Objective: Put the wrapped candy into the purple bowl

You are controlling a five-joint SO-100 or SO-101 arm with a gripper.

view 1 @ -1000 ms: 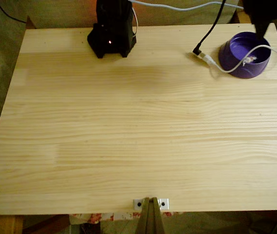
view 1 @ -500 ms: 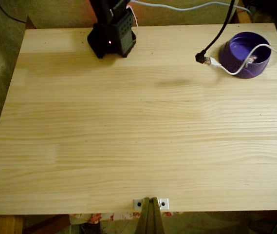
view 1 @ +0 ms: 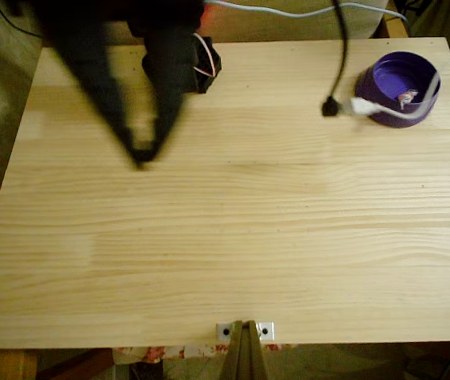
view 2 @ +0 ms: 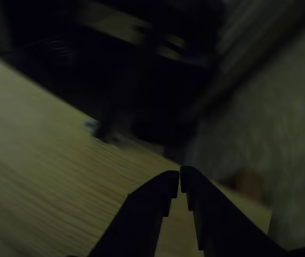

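**A:** How far along does the job look?

**B:** By the look of it, the placing is done. In the fixed view the small wrapped candy with its pale middle and twisted ends (view 1: 406,98) lies inside the round deep-purple plastic bowl (view 1: 379,85) at the table's far right corner. Nothing seems left but for the arm to settle.

**A:** Where is the arm?

**B:** Well apart from the bowl. The black two-finger gripper (view 1: 141,156) is a blurred dark shape over the left part of the pale wooden tabletop (view 1: 232,237), its tip pointing down toward the boards. The blur suggests it is moving.

**A:** And the fingers?

**B:** In the other view the gripper (view 2: 180,179) shows two dark fingers with their tips nearly touching, only a thin slit between them, and nothing pinched there. The fixed view agrees: the two dark prongs meet at a point.

**A:** Anything else in the bowl?

**B:** A white cable (view 1: 414,111) drapes across its rim and over the opening, running on to a white plug joined to a black plug (view 1: 330,107) just beside the bowl on the table. The candy sits under that loop, toward the right side of the hollow. Apart from that the bowl looks to hold nothing more, though the picture is soft.
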